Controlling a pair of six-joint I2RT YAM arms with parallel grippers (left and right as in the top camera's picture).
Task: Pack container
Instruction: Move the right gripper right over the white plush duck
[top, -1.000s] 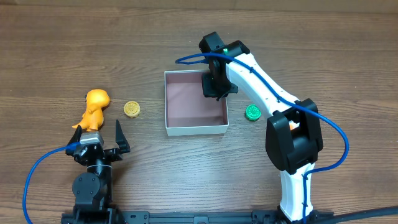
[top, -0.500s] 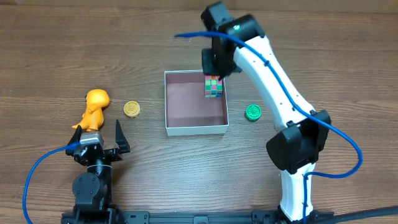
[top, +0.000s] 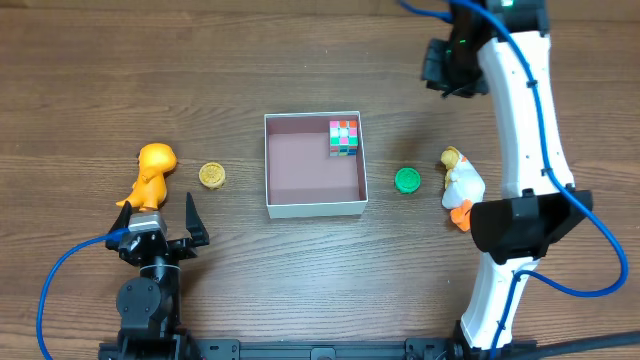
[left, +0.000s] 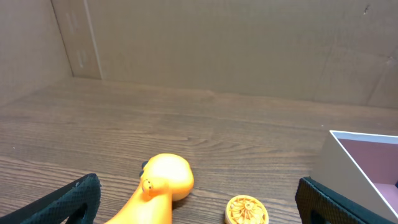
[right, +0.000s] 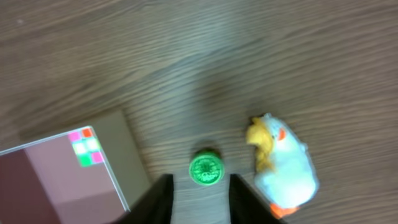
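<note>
container (top: 315, 208) on counter (top: 300, 290), ahead-right of left fingers (left: 74, 199). colourful cube (top: 343, 138) inside, in corner nearest right fingers (right: 158, 199). left fingers wide apart, empty, orange toy (top: 152, 172) + yellow disc (top: 211, 176) just ahead. right fingers parted, gripping nothing, above counter beyond green disc (right: 206, 169), white chick (right: 283, 171) beside it.

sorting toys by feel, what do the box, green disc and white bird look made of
Box: thin white walls, matte pinkish floor, likely cardboard. Green disc: slightly glossy, moulded pattern, probably plastic. White bird: lumpy matte body, plush or rubber; the look leaves it open.
</note>
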